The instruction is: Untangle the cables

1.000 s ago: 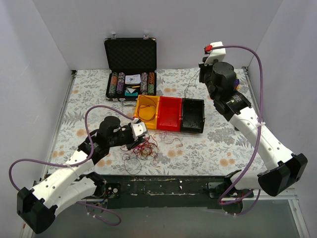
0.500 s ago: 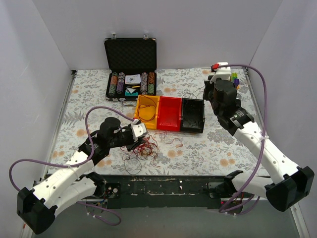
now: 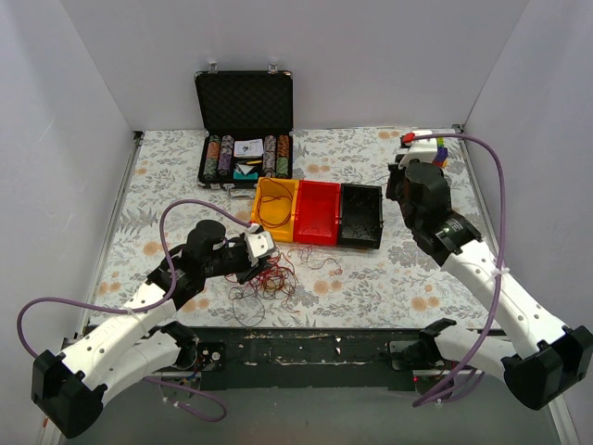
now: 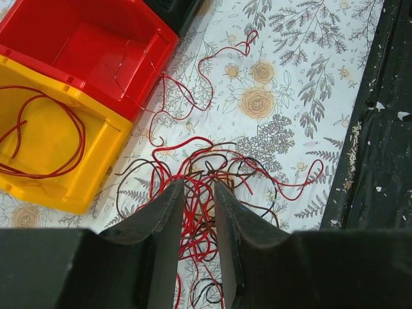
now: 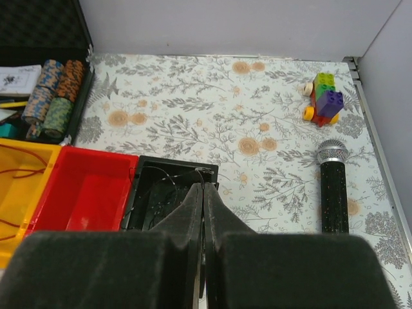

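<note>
The cables (image 3: 273,276) lie as a loose nest of thin red and dark brown wires on the flowered cloth, in front of the bins. My left gripper (image 3: 262,252) is held well above the nest. In the left wrist view its jaws (image 4: 196,187) stand narrowly open, with strands of the cables (image 4: 212,167) running between and under them. One red cable (image 4: 45,141) is coiled in the yellow bin (image 4: 109,138). My right gripper (image 5: 203,187) is shut on a thin black cable (image 5: 215,172) that trails into the black bin (image 5: 168,196). In the top view the right gripper (image 3: 397,185) hangs right of the black bin (image 3: 361,215).
A red bin (image 3: 317,211) sits between the yellow bin (image 3: 276,206) and the black one. An open black case of poker chips (image 3: 245,130) stands behind them. A microphone (image 5: 333,187) and toy blocks (image 5: 324,96) lie at the far right. The table's dark front edge (image 4: 380,161) is close to the nest.
My right arm has come down and shifted slightly to the right, its gripper still shut on the thin black cable. The left arm and the nest have not moved.
</note>
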You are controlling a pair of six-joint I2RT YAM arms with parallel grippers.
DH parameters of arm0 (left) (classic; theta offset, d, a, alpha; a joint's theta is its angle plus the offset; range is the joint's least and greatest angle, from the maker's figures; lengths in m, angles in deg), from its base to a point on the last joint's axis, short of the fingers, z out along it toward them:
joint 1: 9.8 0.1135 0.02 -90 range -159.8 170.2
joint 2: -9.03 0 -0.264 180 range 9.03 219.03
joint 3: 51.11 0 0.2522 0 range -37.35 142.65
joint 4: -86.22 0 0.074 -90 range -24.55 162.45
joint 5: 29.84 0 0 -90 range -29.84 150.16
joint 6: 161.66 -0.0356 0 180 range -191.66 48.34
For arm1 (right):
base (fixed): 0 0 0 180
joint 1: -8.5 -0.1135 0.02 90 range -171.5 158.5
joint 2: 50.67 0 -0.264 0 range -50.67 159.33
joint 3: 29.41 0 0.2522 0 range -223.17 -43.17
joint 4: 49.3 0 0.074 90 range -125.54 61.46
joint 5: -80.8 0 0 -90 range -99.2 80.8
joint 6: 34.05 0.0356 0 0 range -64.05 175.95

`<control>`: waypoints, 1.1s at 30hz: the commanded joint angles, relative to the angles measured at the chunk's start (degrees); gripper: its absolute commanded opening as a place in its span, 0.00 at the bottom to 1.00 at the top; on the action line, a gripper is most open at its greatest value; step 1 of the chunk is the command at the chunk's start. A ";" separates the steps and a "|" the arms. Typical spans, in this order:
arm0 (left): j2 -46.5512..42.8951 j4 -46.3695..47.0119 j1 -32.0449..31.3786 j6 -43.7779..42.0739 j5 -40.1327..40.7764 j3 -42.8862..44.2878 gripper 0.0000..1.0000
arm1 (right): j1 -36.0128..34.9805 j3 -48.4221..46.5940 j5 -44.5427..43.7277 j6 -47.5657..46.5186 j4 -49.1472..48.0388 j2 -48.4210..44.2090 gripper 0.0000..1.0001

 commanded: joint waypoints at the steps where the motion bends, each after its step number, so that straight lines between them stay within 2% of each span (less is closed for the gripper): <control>1: -0.64 0.80 -0.25 0.43 -0.95 0.55 0.25 | 0.31 -0.14 0.09 0.22 -1.94 3.90 0.01; 17: -1.43 0.80 -0.16 0.26 -0.86 -0.24 0.25 | 0.48 0.65 7.47 2.76 -5.02 15.50 0.01; 33: -1.87 1.24 -0.25 1.05 -1.65 -0.33 0.25 | 1.19 2.84 11.86 8.13 -2.03 26.66 0.01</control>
